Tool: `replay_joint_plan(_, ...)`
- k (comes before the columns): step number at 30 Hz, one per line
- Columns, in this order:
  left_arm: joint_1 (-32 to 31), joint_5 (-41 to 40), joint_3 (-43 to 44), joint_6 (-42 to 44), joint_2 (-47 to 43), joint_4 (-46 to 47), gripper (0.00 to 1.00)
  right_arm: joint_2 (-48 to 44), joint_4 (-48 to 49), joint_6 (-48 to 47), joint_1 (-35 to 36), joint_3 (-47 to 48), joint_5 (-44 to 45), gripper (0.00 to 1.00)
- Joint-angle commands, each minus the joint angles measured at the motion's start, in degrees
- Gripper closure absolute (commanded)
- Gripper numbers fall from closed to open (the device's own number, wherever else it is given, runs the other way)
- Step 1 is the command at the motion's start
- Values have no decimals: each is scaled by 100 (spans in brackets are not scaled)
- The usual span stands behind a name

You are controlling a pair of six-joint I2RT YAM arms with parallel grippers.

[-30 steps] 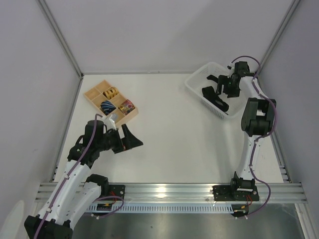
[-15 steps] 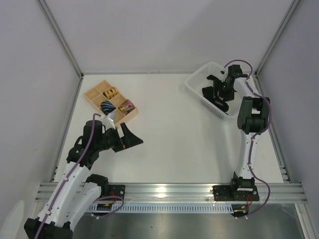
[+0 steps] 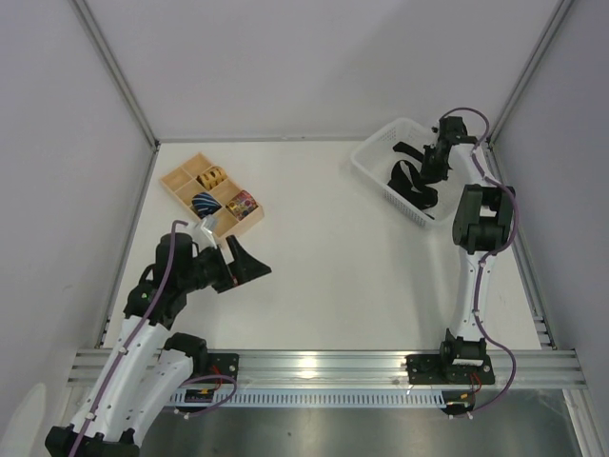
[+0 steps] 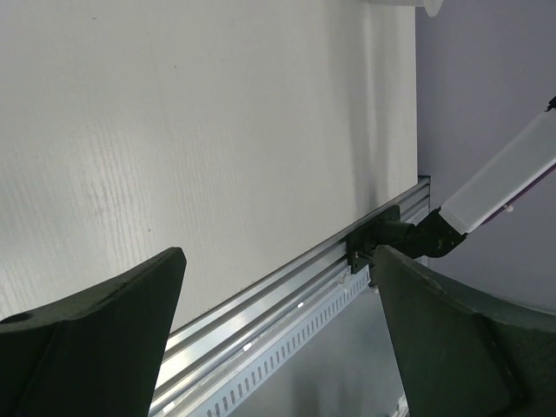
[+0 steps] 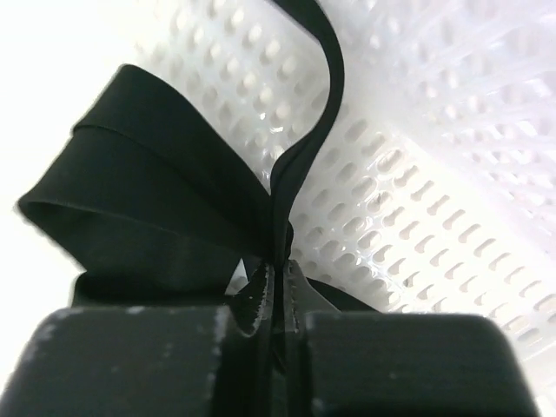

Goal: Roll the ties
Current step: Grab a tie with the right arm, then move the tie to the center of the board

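Note:
A black tie (image 3: 411,183) lies bunched in the white perforated basket (image 3: 370,164) at the back right. My right gripper (image 3: 430,169) reaches into the basket and is shut on a fold of the tie (image 5: 174,217), pinched between its fingertips, with a narrow strip rising above them. My left gripper (image 3: 249,266) hovers open over the table at the left front, nothing between its fingers (image 4: 95,339).
A wooden divided tray (image 3: 177,187) at the back left holds several rolled ties in coloured patterns. The aluminium rail (image 3: 324,364) runs along the near table edge. Grey walls close in on both sides.
My right gripper has dropped into the basket and closed on the black tie. The left arm has barely moved.

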Motion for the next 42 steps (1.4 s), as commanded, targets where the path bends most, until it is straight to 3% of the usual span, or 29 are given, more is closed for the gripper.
replay_joint_plan(1, 16, -160, 36, -178, -136, -35, 2, -80, -55, 295, -49, 400, 173, 100)
replay_joint_plan(7, 16, -318, 185, -178, -75, -88, 2, -685, -81, 787, -172, 734, -407, 100)
replay_joint_plan(19, 16, -248, 546, 59, 31, 131, 0, -2856, 664, 1991, -84, 858, -1610, 100)
replay_joint_plan(26, 16, -827, 1098, 119, 215, -105, 0, -3551, 1097, 3160, 276, 1489, -2638, 100)
replay_joint_plan(33, 16, -1399, 2389, 480, 304, -667, 0, -4350, 1054, 3636, 1470, 1535, -2711, 100)
replay_joint_plan(38, 16, -1996, 3137, 577, -72, -1290, 3, -5097, 877, 3574, 2780, 254, -2149, 100)
replay_joint_plan(42, 16, -2190, 3314, 463, -890, -696, 2, -5625, 1060, 3583, 3886, -1292, -1761, 100)
